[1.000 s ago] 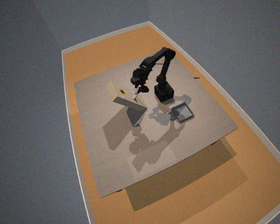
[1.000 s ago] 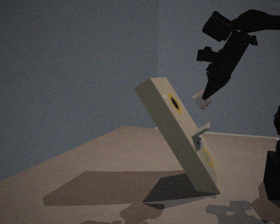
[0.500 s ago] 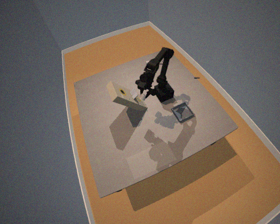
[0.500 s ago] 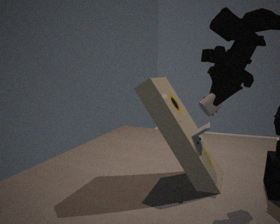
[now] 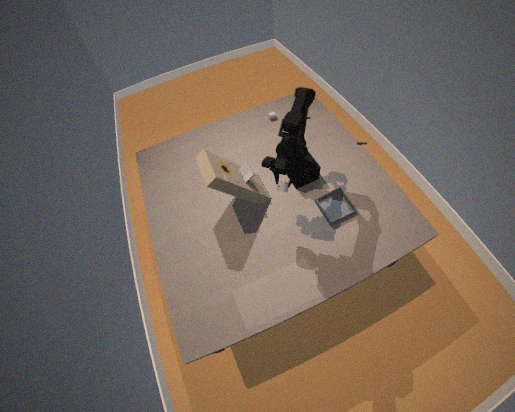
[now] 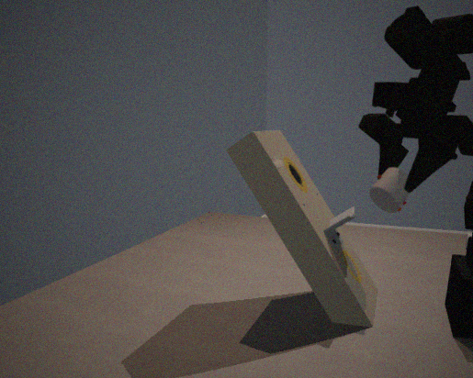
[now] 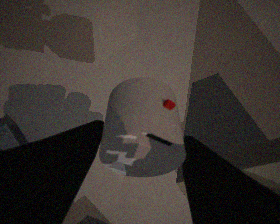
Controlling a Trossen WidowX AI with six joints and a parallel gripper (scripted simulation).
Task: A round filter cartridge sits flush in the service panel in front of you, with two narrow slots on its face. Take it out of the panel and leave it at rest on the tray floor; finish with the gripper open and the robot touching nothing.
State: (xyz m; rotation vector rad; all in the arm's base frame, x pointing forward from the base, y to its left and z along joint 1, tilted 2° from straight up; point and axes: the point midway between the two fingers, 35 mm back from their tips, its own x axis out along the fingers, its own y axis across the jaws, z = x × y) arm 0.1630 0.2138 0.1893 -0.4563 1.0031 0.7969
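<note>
panel (image 6: pixel 300 231) – leaning obstacle beside pincer (image 6: pixel 393 186) | tray (image 5: pixel 336 207) – open above

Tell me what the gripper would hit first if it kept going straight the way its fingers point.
Probably the bare table top. The gripper, shut on the filter cartridge, points down beside the panel, short of the tray; the wrist view shows only table ahead, though depth is unclear.

In the wrist view, the two dark fingers of the tool are cut off by the bottom edge. They hide the sides of the cartridge (image 7: pixel 142 132). In the exterior view, the arm (image 6: pixel 443 66) runs off the right edge. In the top view, the cartridge is a small pale piece at the fingertips, and the arm's shadow partly darkens the tray (image 5: pixel 353 213).
</note>
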